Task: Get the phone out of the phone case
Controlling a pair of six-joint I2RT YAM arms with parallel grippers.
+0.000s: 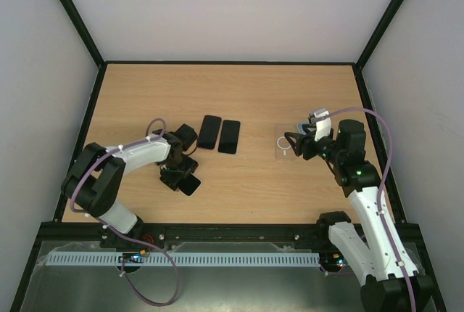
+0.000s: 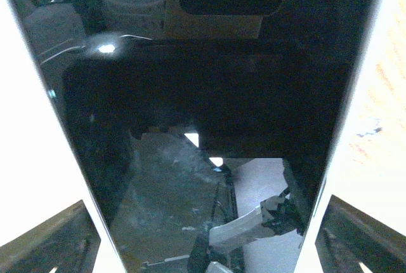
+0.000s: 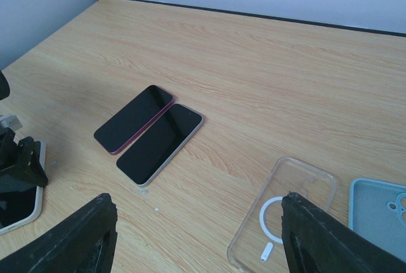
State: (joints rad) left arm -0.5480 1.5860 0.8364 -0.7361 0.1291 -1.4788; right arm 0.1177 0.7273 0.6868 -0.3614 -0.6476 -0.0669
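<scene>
Left gripper [image 1: 180,176] was down over the phone [image 2: 203,108], near-left on the table [image 3: 266,57], phone not yet out of its white case [image 3: 40,187]. Fingers straddled it, but the screen filled the wrist view, so I couldn't tell if the jaws were clamped or just apart. Right gripper [image 3: 196,203] hung over the clear case [image 3: 285,213], jaws wide, nothing between. Blue case [image 3: 380,213] just beside. Pink-edged phone [image 3: 133,119] and pale-edged phone [image 3: 160,144] lay mid-table, side by side.

Phone [image 1: 191,185], seemingly cased, mostly hidden under the left gripper [image 1: 176,176]; blue case [image 3: 379,213] cut off at the edge.
</scene>
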